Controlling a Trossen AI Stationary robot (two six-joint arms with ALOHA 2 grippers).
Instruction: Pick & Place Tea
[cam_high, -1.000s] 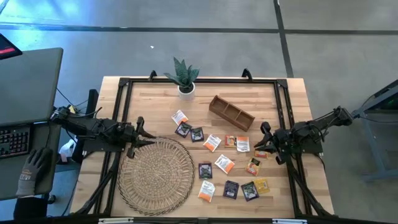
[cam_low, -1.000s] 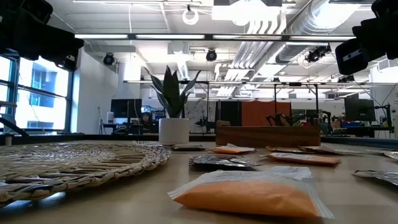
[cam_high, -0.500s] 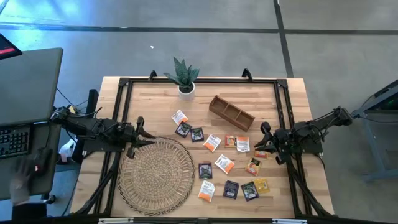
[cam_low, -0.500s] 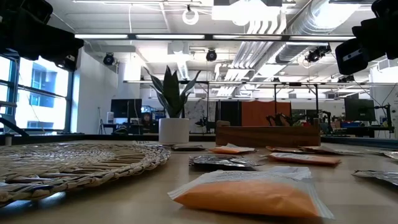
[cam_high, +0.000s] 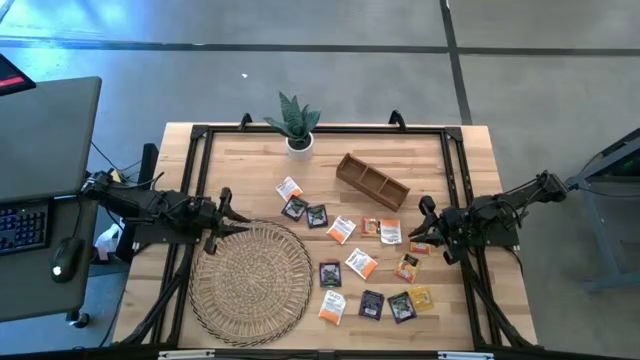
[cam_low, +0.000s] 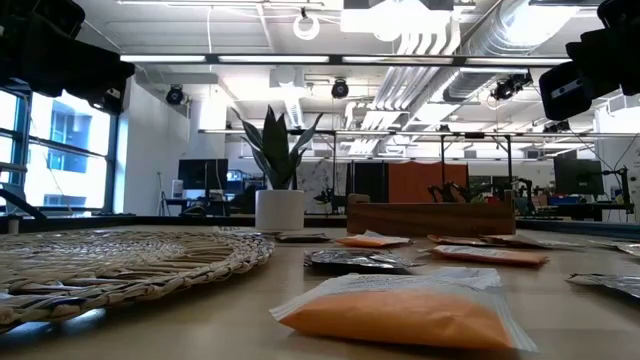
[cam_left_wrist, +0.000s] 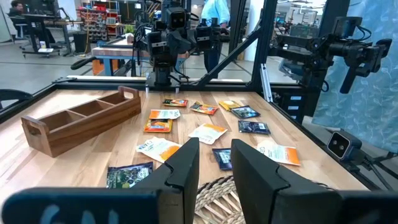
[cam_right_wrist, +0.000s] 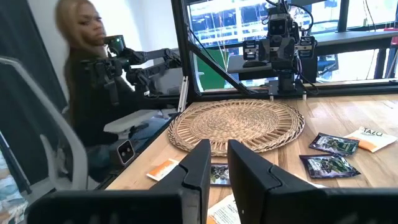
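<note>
Tabletop tea (cam_high: 361, 263) beside right pincer (cam_high: 424, 232), seemingly.

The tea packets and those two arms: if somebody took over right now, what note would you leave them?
Left gripper: waits above the woven mat's edge, fingers slightly apart, holding nothing.
Right gripper: hovers beside the packets on the right side, fingers slightly apart, holding nothing.
Tea sachets: all lie loose on the table between the mat and the right arm.
Wooden tray: its compartments look empty.
Done: nothing placed yet.
Left: every sachet still to be picked and placed.
</note>
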